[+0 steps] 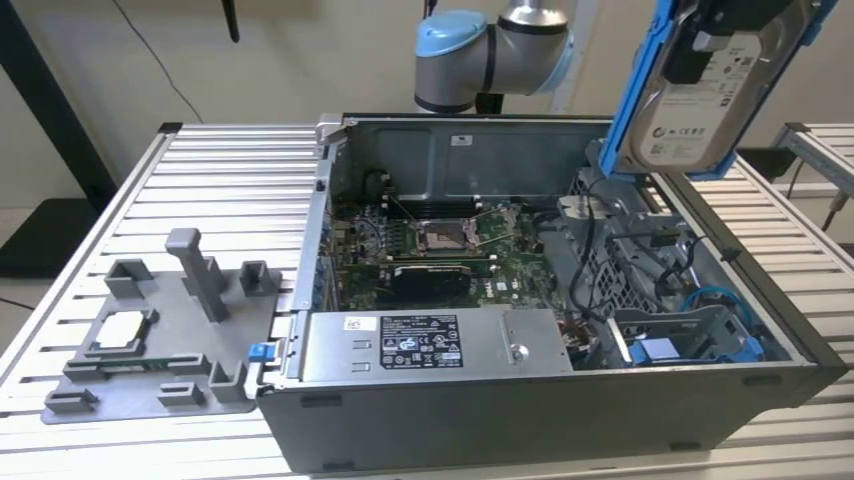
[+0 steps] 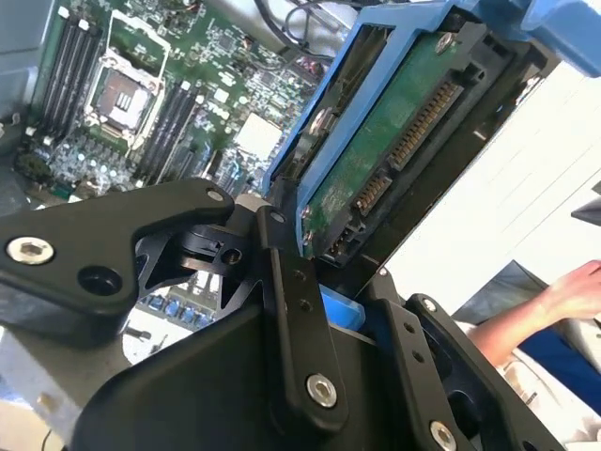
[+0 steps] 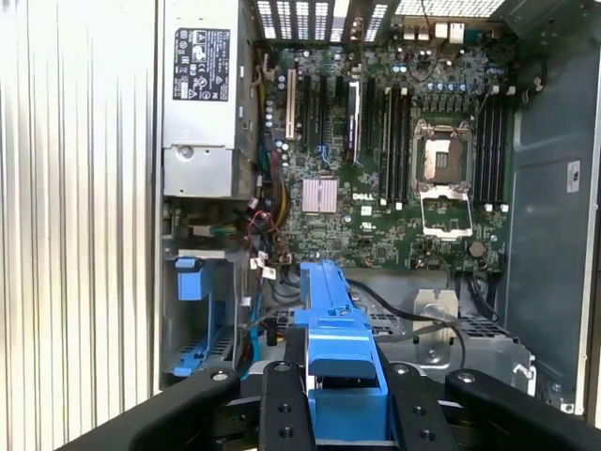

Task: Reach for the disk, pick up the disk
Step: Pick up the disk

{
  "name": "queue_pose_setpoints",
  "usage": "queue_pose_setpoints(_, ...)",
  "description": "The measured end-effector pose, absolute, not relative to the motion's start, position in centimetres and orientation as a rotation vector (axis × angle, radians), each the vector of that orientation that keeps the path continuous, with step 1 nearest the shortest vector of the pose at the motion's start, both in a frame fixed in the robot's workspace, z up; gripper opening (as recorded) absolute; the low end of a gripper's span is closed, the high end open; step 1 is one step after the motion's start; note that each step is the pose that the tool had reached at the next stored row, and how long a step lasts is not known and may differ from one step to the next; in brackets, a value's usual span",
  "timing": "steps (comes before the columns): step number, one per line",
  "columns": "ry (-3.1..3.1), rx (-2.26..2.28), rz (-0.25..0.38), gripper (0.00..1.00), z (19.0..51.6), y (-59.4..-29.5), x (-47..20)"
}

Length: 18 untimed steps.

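While it hangs high over the open computer case at the exterior view's right:
Disk: flat silver-grey slab, white printed label, bright blue plastic rails on its edges; green circuit board and connector pins face the second wrist view.
Gripper: black metal fingers closed on the disk's blue rail.
Case: grey sheet metal, green motherboard inside.
Table: ribbed aluminium slats.
Fixture: grey moulded plastic.

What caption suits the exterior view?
Gripper holds the blue-railed disk aloft above the open computer case.
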<state>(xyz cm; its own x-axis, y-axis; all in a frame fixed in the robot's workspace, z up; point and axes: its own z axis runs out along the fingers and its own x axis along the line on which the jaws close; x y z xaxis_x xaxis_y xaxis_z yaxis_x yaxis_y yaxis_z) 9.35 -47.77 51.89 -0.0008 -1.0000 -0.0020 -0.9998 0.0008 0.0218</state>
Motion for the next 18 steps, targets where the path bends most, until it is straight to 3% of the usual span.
queue_pose_setpoints(18,-2.212,2.211,-0.026,0.0,51.1,-52.9,9.2)
